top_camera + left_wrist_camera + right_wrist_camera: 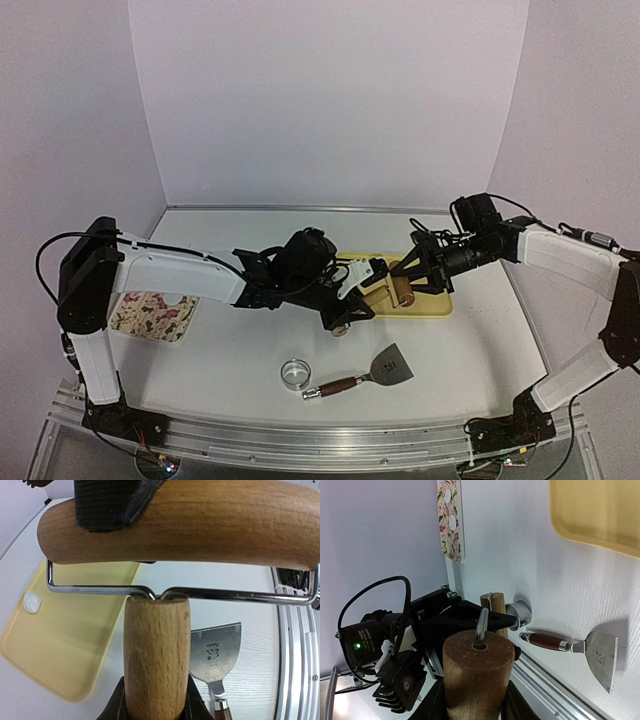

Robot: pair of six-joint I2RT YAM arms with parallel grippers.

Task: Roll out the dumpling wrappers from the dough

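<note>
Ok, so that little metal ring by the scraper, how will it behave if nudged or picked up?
The metal ring sits flat on its rim, so a nudge would probably slide it rather than roll it. Its shiny thin wall looks light and slippery, so a grip may slip off. It seems stiff enough for a firm pinch.
</note>
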